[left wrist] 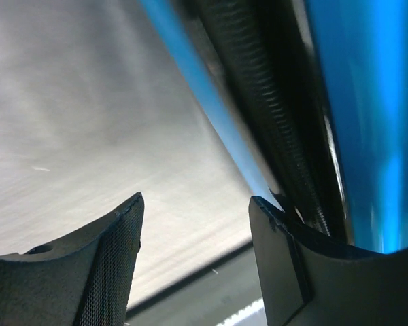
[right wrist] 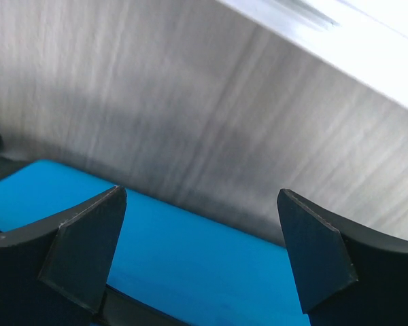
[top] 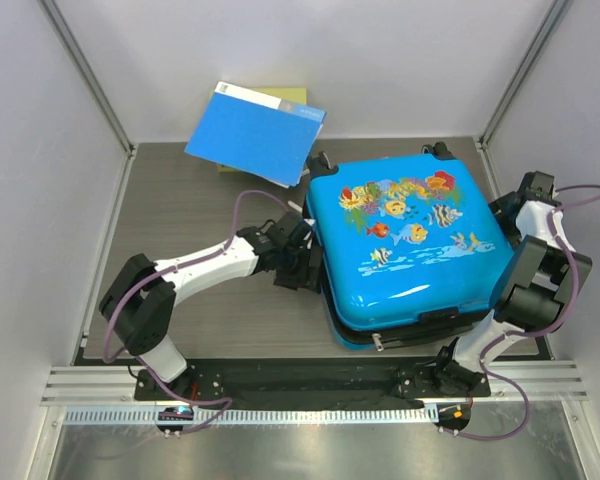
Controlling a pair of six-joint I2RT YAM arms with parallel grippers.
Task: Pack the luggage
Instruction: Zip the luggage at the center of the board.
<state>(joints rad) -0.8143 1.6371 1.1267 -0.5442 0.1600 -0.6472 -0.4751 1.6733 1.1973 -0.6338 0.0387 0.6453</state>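
- The luggage is lying flat on the counter, right of centre, with its fish-printed shell facing up and its wheels pointing to the far side.
- The lid is sitting down on the base, so nothing inside is showing. By my reading the filling part is over and the closing part is what is going on now.
- Along the near edge a dark band is showing between the two shells, and the lower shell is peeking out at the near-left corner. The halves are looking not fully squared up.
- The left tool is working low at the luggage's left side. Its jaws are standing moderately apart with only bare counter between them, so it is gripping nothing. Its right finger is lying just beside the blue rim.
- The zipper track is running right past that finger. Whether the teeth are joined there, I cannot tell.
- The right tool is hovering at the luggage's far-right side with its jaws spread wide and empty, looking over the blue shell and the counter beyond.
- A flat blue folder is leaning at the far left, off the luggage, over a yellow-green box.
- What seems to be remaining: pressing the shells together and running the zipper round.
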